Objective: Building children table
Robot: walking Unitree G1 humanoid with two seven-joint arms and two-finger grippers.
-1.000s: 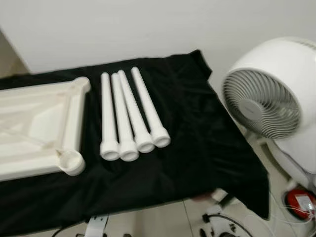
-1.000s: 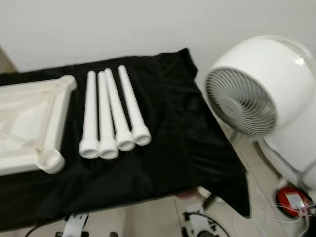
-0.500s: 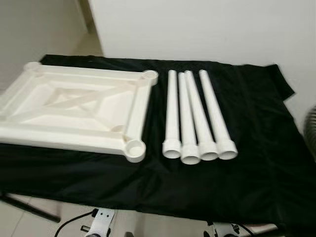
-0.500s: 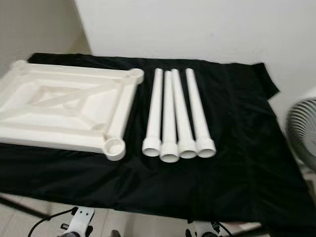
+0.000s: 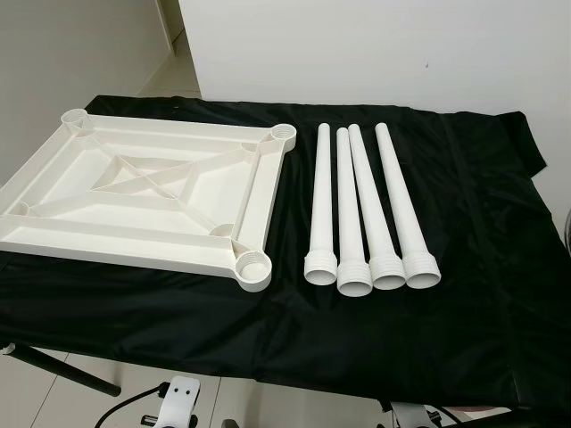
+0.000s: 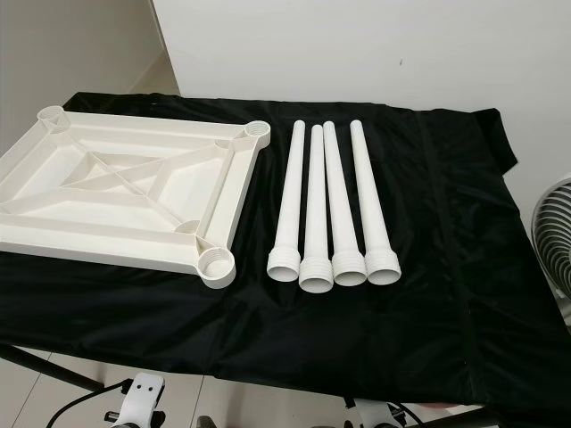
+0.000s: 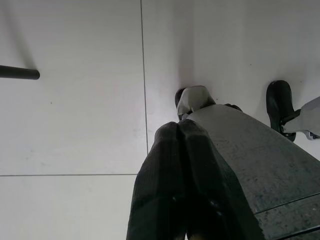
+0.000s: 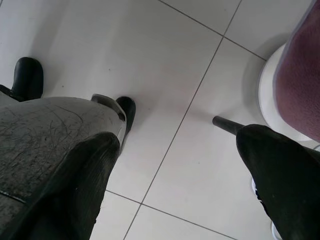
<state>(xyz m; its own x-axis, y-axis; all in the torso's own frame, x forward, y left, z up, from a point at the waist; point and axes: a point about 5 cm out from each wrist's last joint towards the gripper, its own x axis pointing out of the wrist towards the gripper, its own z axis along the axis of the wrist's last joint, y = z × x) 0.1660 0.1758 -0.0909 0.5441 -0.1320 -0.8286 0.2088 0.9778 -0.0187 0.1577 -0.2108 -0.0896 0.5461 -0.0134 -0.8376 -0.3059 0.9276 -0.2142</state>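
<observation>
A white plastic tabletop (image 5: 143, 192) lies upside down on the left of a black-draped table (image 5: 464, 267), with round leg sockets at its corners. To its right, several white tube legs (image 5: 370, 214) lie side by side, their wide threaded ends toward me. My left gripper (image 7: 177, 125) hangs idle over the tiled floor with its fingers pressed together, shut on nothing. My right gripper (image 8: 176, 136) also hangs low over the floor, open, its two fingers far apart.
A white fan (image 6: 555, 234) stands beyond the table's right edge. A black stand bar (image 5: 62, 374) runs under the front left. A white wall is behind the table, and a passage opens at the back left. The floor is pale tile (image 7: 75, 125).
The camera has swung left: the fan has slid out to the right edge and most of the tabletop has come into view. Tabletop and legs lie as before.
</observation>
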